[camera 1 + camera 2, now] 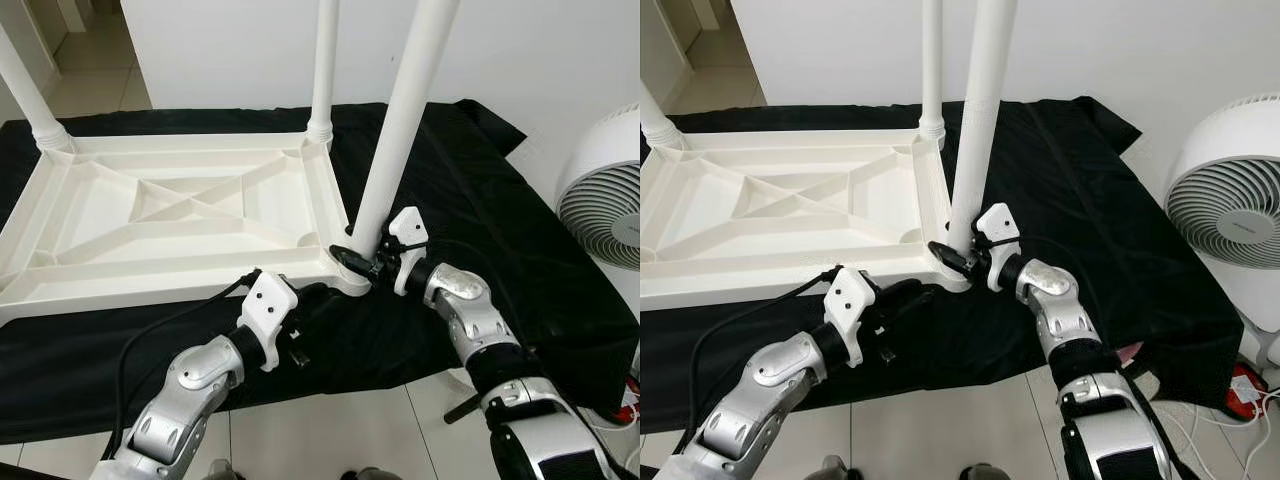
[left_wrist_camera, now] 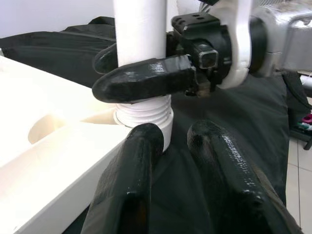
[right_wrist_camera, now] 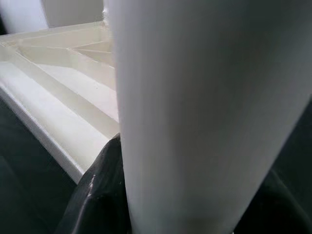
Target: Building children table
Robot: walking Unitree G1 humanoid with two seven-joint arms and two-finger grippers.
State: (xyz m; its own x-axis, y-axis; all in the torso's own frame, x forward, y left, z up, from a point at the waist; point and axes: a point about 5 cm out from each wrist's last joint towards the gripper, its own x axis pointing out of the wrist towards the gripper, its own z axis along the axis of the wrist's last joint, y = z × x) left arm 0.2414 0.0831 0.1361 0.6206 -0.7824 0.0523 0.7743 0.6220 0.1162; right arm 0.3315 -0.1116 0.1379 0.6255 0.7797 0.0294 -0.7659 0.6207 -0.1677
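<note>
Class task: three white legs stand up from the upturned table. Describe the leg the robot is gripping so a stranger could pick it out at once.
Find the white upside-down tabletop lying on the black cloth. At its near corner on the robot's right, a white leg rises tilted. Unlike the other two legs, it has the right gripper with black fingers clamped around its base, just above the threaded end.

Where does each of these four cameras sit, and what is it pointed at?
Left eye view: on the head, looking down at the upturned white table; both arms show.
Right eye view: beside it, same scene.
Left wrist view: along the left gripper, facing the table leg that the right gripper clamps.
Right wrist view: pressed against that leg.
Both wrist views share the leg.
</note>
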